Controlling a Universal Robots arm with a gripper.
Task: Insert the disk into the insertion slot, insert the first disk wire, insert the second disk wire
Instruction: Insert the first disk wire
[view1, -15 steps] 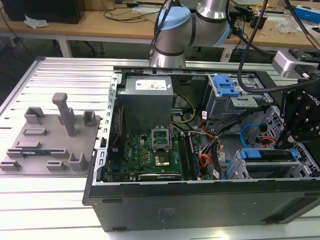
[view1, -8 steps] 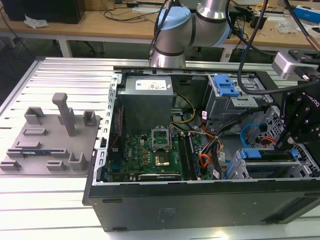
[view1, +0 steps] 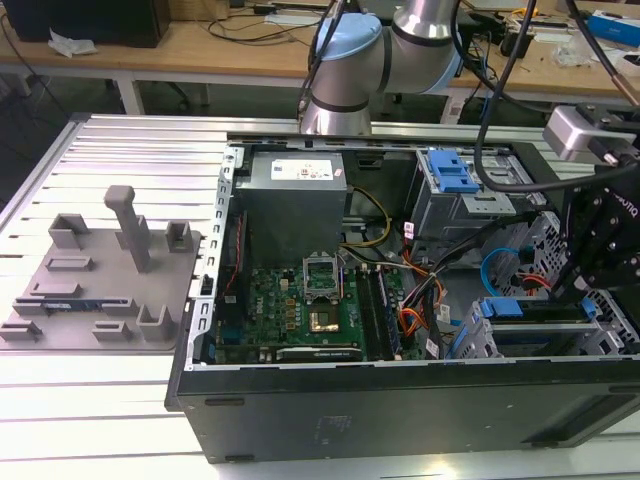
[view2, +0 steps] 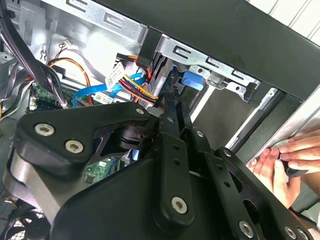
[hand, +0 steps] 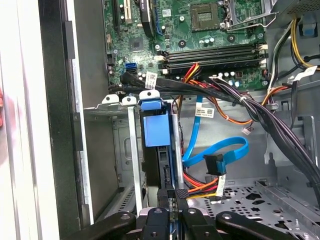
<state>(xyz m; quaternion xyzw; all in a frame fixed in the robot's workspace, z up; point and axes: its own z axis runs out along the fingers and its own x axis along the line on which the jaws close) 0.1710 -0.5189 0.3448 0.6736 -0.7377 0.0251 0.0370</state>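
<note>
The disk (hand: 156, 130), in its bright blue carrier, stands on edge inside the insertion slot (hand: 132, 150), a grey metal cage at the case's front corner. My gripper (hand: 174, 196) is shut on the first disk wire's plug, at the disk's rear edge. In the exterior view the gripper (view1: 568, 290) hangs over the disk (view1: 515, 308) and the slot (view1: 480, 335). The second wrist view shows the fingers (view2: 170, 107) reaching to the carrier's blue tab (view2: 192, 80). The second disk wire (hand: 220, 150), light blue, loops loose beside the disk, with its black plug (hand: 215, 164) free. The first disk wire has red, orange and yellow leads.
A person's hand (view2: 280, 160) rests outside the case by the slot. The motherboard (view1: 300, 300), power supply (view1: 295, 195) and a blue-latched drive unit (view1: 450, 180) fill the case. Thick black cables (hand: 260, 112) cross above the cage. A grey fixture plate (view1: 100, 280) lies at the exterior view's left.
</note>
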